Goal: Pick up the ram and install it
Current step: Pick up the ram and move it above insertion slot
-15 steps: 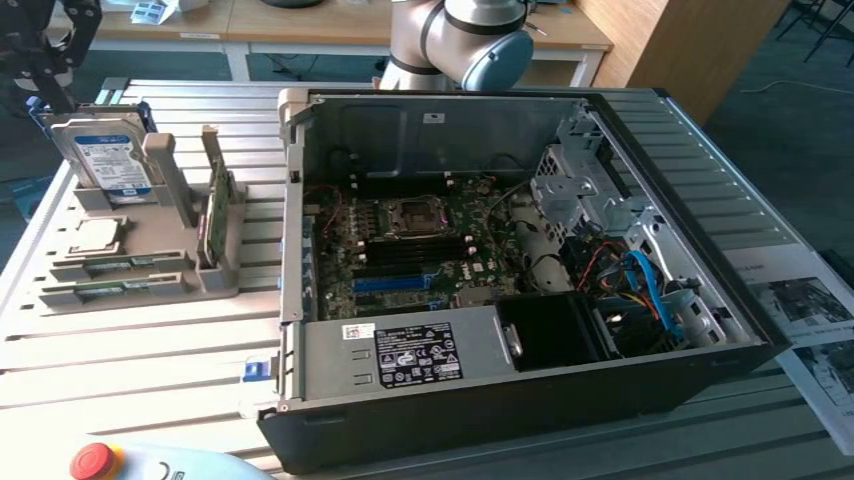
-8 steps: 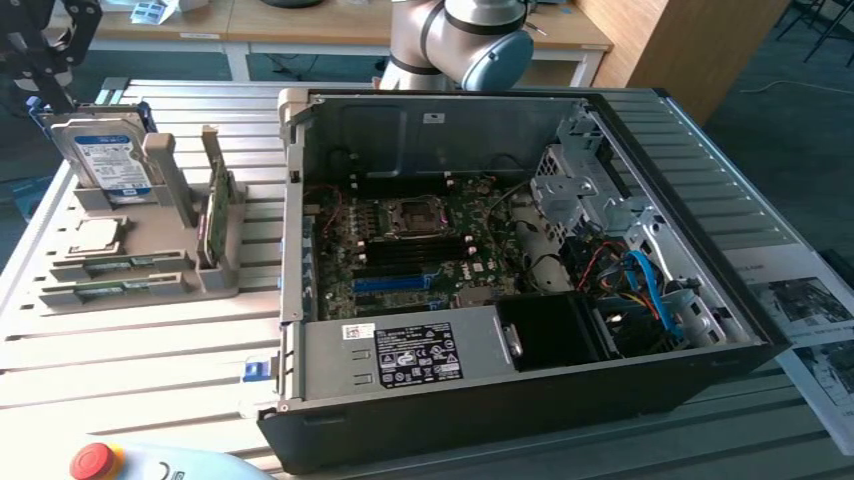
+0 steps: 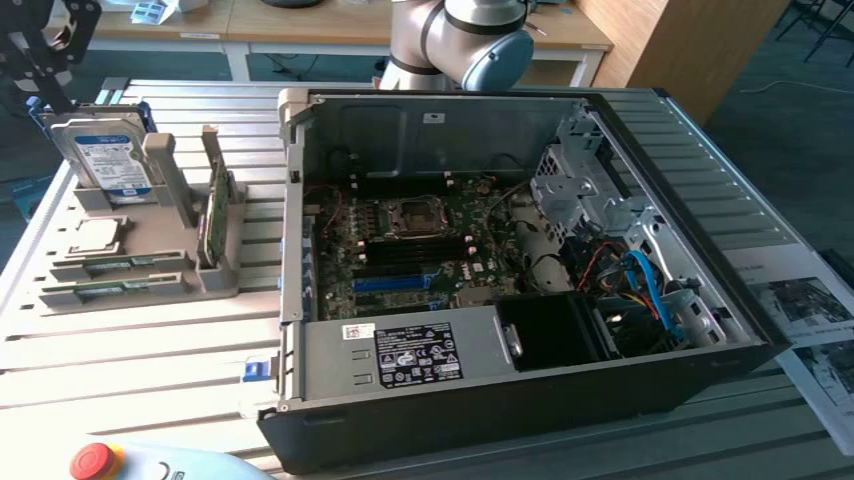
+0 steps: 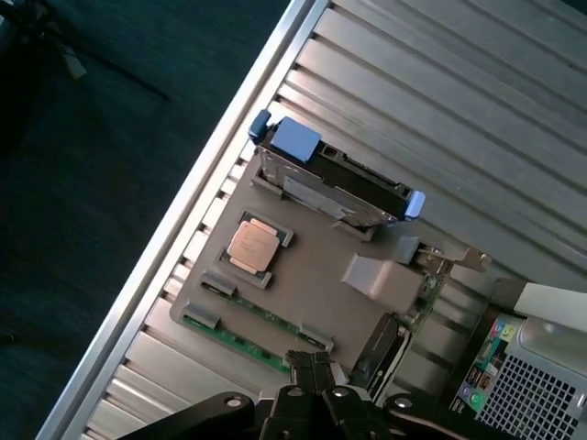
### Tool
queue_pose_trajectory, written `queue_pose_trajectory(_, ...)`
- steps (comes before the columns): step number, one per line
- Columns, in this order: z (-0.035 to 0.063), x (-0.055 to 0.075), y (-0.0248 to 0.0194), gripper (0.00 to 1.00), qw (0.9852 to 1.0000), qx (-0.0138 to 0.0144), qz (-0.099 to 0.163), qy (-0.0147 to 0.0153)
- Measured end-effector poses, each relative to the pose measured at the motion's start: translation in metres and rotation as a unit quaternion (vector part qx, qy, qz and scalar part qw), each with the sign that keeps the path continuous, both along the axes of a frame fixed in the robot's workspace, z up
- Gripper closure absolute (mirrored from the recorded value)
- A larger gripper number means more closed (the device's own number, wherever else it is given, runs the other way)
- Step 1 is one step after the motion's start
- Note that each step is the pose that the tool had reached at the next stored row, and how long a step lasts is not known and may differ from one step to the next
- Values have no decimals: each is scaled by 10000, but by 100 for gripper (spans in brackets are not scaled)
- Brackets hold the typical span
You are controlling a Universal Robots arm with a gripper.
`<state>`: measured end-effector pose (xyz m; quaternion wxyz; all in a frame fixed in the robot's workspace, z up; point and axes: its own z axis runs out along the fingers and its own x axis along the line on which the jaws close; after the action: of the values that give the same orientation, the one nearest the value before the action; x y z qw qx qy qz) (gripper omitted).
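An expansion card (image 3: pixel 215 222) stands on edge in a slot of the grey holder (image 3: pixel 200 285), on the slatted table at the exterior view's left. From the wrist camera the same card (image 4: pixel 376 353) appears edge-on, close beside my fingers. Two green ram sticks (image 3: pixel 118 263) stand on edge in the holder's front slots; one of them (image 4: pixel 246 336) runs along the holder's edge. My gripper (image 4: pixel 310 364) hovers high above the holder, shut with nothing between its fingers. The open computer case (image 3: pixel 747 300) shows the motherboard (image 3: pixel 461 225) with dark memory slots (image 3: pixel 400 252).
A silver blue-labelled hard drive (image 3: pixel 104 155) (image 4: pixel 335 179) stands upright at the holder's back, and a processor chip (image 3: pixel 94 237) (image 4: pixel 252 246) lies flat. A red stop button (image 3: pixel 96 460) sits at the front. Papers (image 3: pixel 814 300) lie right of the case. The table edge (image 4: pixel 229 156) borders dark floor.
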<state>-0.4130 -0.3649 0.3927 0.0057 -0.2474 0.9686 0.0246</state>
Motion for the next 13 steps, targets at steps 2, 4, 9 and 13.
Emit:
queue_pose_trajectory(2,0,0,0,90,9999,0,152,0)
queue_pose_trajectory(4,0,0,0,90,9995,0,309,0)
queue_pose_trajectory(9,0,0,0,90,9974,0,716,0)
queue_pose_trajectory(13,0,0,0,90,9945,0,1050,0)
